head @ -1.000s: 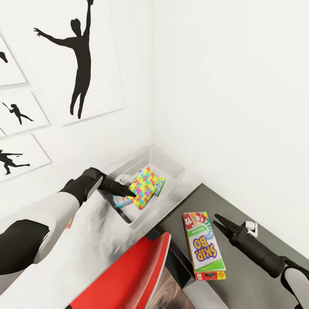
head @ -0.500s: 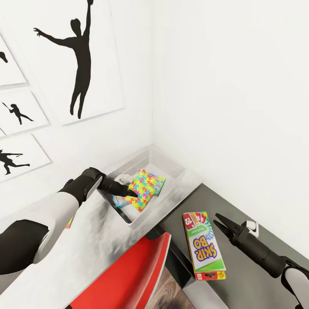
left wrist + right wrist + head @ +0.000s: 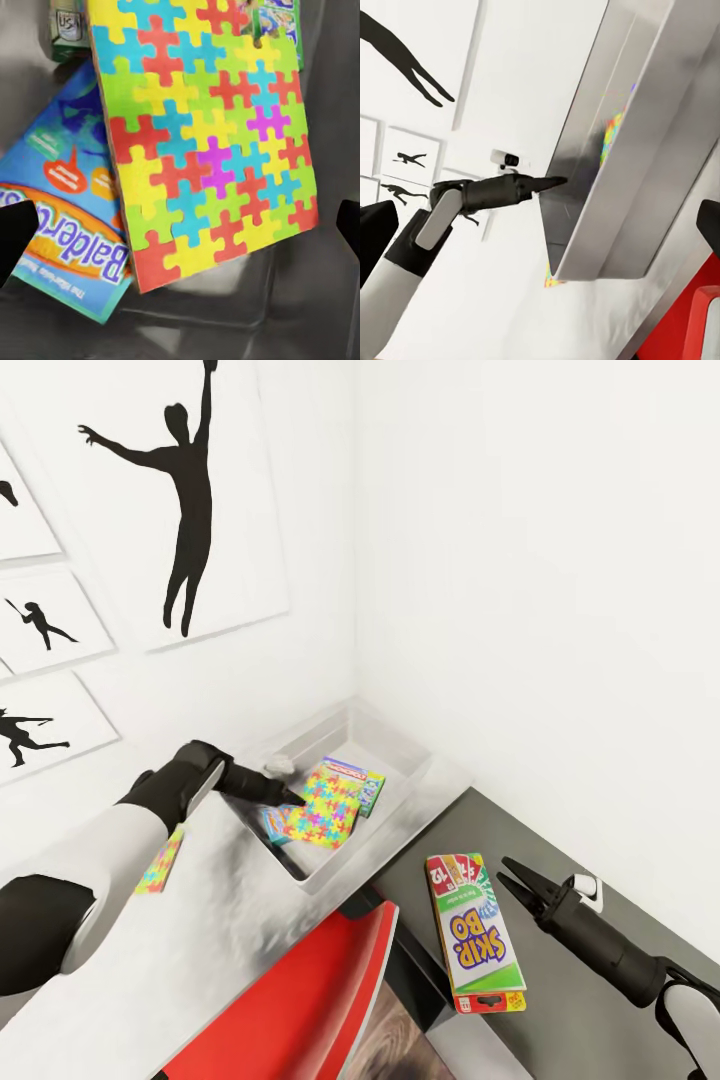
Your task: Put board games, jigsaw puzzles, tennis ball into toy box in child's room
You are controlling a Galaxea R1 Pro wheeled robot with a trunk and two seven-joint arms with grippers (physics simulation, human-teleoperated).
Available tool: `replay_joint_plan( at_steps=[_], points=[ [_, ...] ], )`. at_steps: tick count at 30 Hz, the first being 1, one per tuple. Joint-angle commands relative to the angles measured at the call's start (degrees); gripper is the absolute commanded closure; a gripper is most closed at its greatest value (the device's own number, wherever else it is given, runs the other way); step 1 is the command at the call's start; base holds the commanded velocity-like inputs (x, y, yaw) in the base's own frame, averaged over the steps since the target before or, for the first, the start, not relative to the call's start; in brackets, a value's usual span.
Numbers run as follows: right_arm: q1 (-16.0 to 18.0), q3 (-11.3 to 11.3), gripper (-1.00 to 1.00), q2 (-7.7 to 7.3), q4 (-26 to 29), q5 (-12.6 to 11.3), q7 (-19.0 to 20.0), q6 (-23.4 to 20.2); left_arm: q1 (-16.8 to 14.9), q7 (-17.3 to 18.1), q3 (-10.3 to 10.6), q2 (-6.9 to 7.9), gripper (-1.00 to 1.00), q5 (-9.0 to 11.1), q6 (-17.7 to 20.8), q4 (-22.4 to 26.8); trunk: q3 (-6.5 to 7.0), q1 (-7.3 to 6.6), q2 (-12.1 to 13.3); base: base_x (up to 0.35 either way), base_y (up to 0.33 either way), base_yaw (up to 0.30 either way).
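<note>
The light-grey toy box [image 3: 408, 758] stands in the corner of the pale table [image 3: 230, 930]. Inside lies a jigsaw puzzle [image 3: 325, 812] [image 3: 210, 142], flat over a blue board game [image 3: 271, 823] [image 3: 67, 225] and the Monopoly box [image 3: 355, 775]. My left gripper [image 3: 293, 797] [image 3: 180, 225] hovers open just above the puzzle. A second jigsaw puzzle [image 3: 160, 860] rests on the table under my left forearm. The SKIP-BO box [image 3: 475, 935] lies on a dark grey surface, my open right gripper [image 3: 508, 875] just right of it. The tennis ball is out of view.
A red chair [image 3: 300, 1000] [image 3: 701, 322] stands against the table's front edge. White walls with black silhouette pictures [image 3: 185, 490] close in the corner behind the toy box [image 3: 637, 150]. My left arm [image 3: 480, 195] reaches over the box's rim.
The puzzle left my left gripper and dropped from a tilted hold to lie flat in the toy box. My left arm drew back left, uncovering the second puzzle on the table.
</note>
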State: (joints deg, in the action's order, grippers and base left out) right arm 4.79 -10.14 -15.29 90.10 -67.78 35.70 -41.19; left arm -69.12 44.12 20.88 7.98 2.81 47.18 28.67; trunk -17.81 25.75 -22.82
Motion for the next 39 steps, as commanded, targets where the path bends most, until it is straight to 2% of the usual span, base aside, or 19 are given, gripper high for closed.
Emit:
replay_joint_plan(
  at_steps=[1, 4, 6, 7, 11, 19, 22, 23, 24, 25, 26, 28, 30, 31, 33, 34, 36, 37, 39],
  points=[
    [0.04, -0.05, -1.0, 0.0, 0.02, -0.25, -0.02, -0.38, -0.05, -0.09, 0.28, 1.15, -1.0, 0.48, 0.64, 1.76, -0.11, 0.04, -0.1, 0.0, 0.0, 0.0],
    [0.04, -0.05, -1.0, 0.0, 0.01, -0.25, 0.01, -0.38, -0.05, 0.51, 0.17, 3.71, -1.0, 0.79, 2.92, 5.77, -0.11, 0.04, -0.1, 0.0, 0.0, 0.0],
    [0.04, -0.05, -1.0, -0.06, 0.01, -0.25, 0.01, -0.38, -0.05, 2.97, -0.49, 6.02, -1.0, 0.94, 5.58, 9.43, -0.11, 0.04, -0.1, 0.0, 0.0, 0.0],
    [0.04, -0.05, -1.0, -0.06, 0.01, -0.25, 0.0, -0.38, -0.05, 3.89, -0.75, 6.56, -1.0, 0.97, 6.02, 10.29, -0.11, 0.04, -0.1, 0.0, 0.0, 0.0],
    [0.04, -0.05, -1.0, -0.01, 0.02, -0.25, -0.01, -0.38, -0.05, 14.17, -2.45, 9.85, -1.0, 1.0, 8.42, 14.13, -0.11, 0.04, -0.1, 0.0, 0.0, 0.0],
    [0.04, -0.05, -1.0, 0.07, 0.03, -0.25, -0.02, -0.38, 0.02, 33.31, -2.78, 12.88, -1.0, 0.67, 9.32, 15.19, -0.11, 0.04, -0.1, 0.0, 0.0, 0.0],
    [0.04, -0.05, -1.0, 0.03, 0.01, -0.25, -0.02, -0.38, 0.09, 40.24, -2.74, 15.76, -1.0, 0.66, 9.15, 15.41, -0.11, 0.04, -0.1, 0.0, 0.0, 0.0],
    [0.04, -0.05, -1.0, 0.02, 0.01, -0.25, -0.02, -0.38, 0.12, 41.43, -2.75, 16.41, -1.0, 0.62, 9.07, 15.44, -0.11, 0.04, -0.1, 0.0, 0.0, 0.0],
    [0.04, -0.05, -1.0, -0.02, 0.01, -0.25, -0.02, -0.38, 0.26, 44.73, -2.79, 18.77, -1.0, 0.65, 8.75, 15.44, -0.11, 0.04, -0.1, 0.0, 0.0, 0.0],
    [0.04, -0.05, -1.0, -0.05, 0.0, -0.25, -0.02, -0.38, 0.37, 45.88, -2.82, 20.76, -1.0, 0.86, 8.47, 15.41, -0.11, 0.04, -0.1, 0.0, 0.0, 0.0],
    [0.04, -0.05, -1.0, -0.06, 0.0, -0.25, -0.02, -0.38, 0.43, 45.88, -2.82, 21.84, -1.0, 0.97, 8.29, 15.35, -0.11, 0.04, -0.1, 0.0, 0.0, 0.0],
    [0.04, -0.05, -1.0, -0.12, 0.02, -0.25, -0.02, -0.37, 0.95, 45.88, -2.89, 26.27, -1.0, 1.73, 7.28, 14.84, -0.11, 0.04, -0.1, 0.0, 0.0, 0.0],
    [0.04, -0.05, -1.0, -0.12, 0.02, -0.25, -0.02, -0.38, 2.26, 45.88, -2.92, 30.21, -1.0, 4.34, 5.18, 13.14, -0.11, 0.04, -0.1, 0.0, 0.0, 0.0],
    [0.04, -0.05, -1.0, -0.11, 0.01, -0.25, -0.02, -0.38, 3.11, 45.88, -2.93, 32.0, -1.0, 6.7, 3.64, 11.66, -0.11, 0.04, -0.1, 0.0, 0.0, 0.0],
    [0.04, -0.05, -1.0, -0.1, 0.05, -0.25, -0.02, -0.37, 4.81, 45.88, -2.92, 35.19, -1.0, 12.75, -0.23, 7.45, -0.11, 0.04, -0.1, 0.0, 0.0, 0.0],
    [0.04, -0.05, -1.0, -0.1, 0.05, -0.25, -0.02, -0.37, 5.24, 45.88, -2.91, 35.91, -1.0, 14.23, -1.35, 6.12, -0.11, 0.04, -0.1, 0.0, 0.0, 0.0],
    [0.04, -0.05, -1.0, -0.04, 0.06, -0.25, -0.02, -0.38, 7.06, 45.88, -2.88, 38.21, -1.0, 18.67, -6.01, 0.06, -0.11, 0.04, -0.1, 0.0, 0.0, 0.0],
    [0.04, -0.05, -1.0, -0.03, 0.05, -0.25, -0.02, -0.36, 7.89, 45.88, -2.87, 38.87, -1.0, 19.93, -8.21, -3.27, -0.11, 0.04, -0.1, 0.0, 0.0, 0.0],
    [0.04, 0.0, -1.0, 0.05, 0.05, -0.25, -0.02, -0.35, 8.86, 45.88, -2.8, 39.25, -1.0, 21.24, -12.26, -10.28, -0.11, 0.04, -0.1, 0.0, 0.0, 0.0]
  ],
)
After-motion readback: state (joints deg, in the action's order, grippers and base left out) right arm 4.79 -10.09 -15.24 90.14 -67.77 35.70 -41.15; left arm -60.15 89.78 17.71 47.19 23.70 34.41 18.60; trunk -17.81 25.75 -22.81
